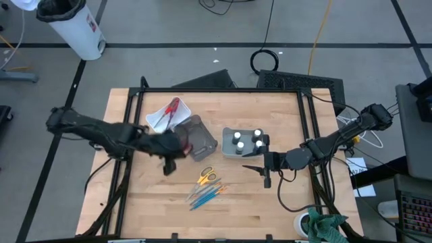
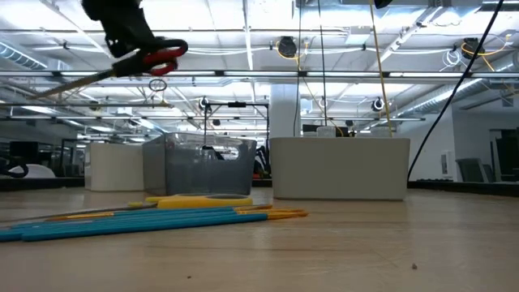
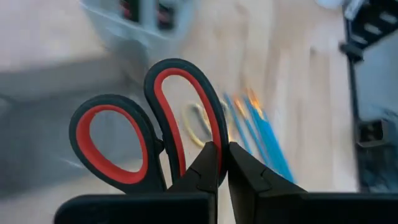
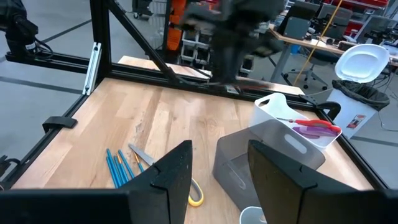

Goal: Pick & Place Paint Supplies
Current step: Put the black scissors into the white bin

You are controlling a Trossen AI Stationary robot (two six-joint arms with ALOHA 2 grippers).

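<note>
A white bin (image 1: 159,119), grey bin (image 1: 200,139) and tray (image 1: 229,150) sit on the table (image 1: 283,202).

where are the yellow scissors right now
In the high view the yellow scissors lie flat on the table's near-centre, just above the blue brushes and below the grey bin.

wooden table (image 1: 148,202) carries three bins (image 1: 244,143), yellow scissors (image 1: 206,177), blue brushes (image 1: 206,195).
</note>
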